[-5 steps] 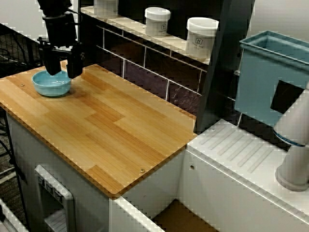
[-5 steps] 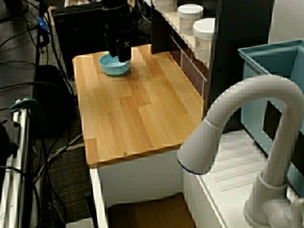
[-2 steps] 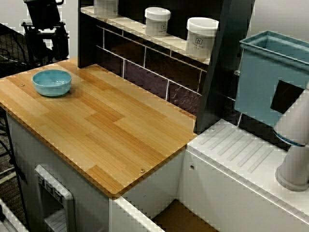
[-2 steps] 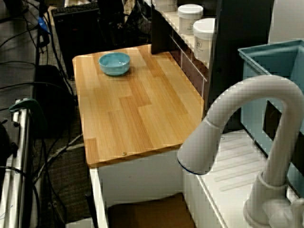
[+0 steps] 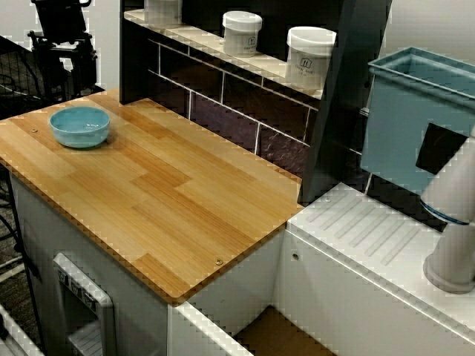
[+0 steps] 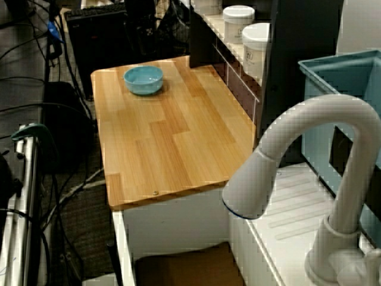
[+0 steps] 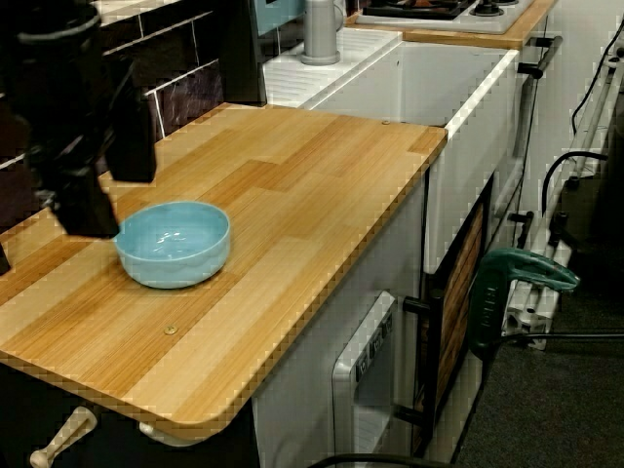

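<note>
- Gripper (image 7: 110, 198): raised above the far left end of the wooden counter (image 5: 171, 200), seen in the view across the counter and the view from the bowl end.
- Hand state: the two dark fingers (image 7: 131, 146) stand apart and nothing is held between them.
- Blue bowl (image 5: 79, 126): upright on the counter near its far left corner. It is the nearest item to the gripper but not in contact with it.
- From the bowl end, the bowl's interior shows only a glossy blue surface.
- From over the faucet, the gripper cannot be made out against the dark background.
- Three white jars (image 5: 310, 57) stand on the shelf (image 5: 200, 37) along the far side of the counter, well apart from the bowl.
- A blue bin (image 5: 415, 119) and a white faucet (image 6: 309, 155) occupy the right, by the ribbed drainboard (image 5: 371, 230).
</note>
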You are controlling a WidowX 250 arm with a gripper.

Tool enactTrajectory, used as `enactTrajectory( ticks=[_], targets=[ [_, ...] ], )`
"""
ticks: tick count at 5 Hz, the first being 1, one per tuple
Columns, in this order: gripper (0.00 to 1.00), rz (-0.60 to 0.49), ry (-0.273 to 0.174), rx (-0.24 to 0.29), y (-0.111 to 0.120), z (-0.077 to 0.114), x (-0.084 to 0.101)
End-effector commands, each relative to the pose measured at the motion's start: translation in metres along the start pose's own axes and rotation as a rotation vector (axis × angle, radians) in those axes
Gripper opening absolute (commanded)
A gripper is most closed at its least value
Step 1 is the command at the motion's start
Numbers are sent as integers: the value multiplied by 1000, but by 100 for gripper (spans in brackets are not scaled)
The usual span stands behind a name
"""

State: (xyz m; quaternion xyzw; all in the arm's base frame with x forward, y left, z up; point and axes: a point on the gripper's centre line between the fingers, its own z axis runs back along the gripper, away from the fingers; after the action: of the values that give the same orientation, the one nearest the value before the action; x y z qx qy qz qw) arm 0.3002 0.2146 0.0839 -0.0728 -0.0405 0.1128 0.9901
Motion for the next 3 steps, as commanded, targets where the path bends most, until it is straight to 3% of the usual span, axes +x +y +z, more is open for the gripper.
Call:
enactTrajectory(
  ticks=[1,3],
  targets=[
    [100,-184,-7,29,11,-1,-6],
    [100,-210,17,11,8,-14,-15]
  ],
)
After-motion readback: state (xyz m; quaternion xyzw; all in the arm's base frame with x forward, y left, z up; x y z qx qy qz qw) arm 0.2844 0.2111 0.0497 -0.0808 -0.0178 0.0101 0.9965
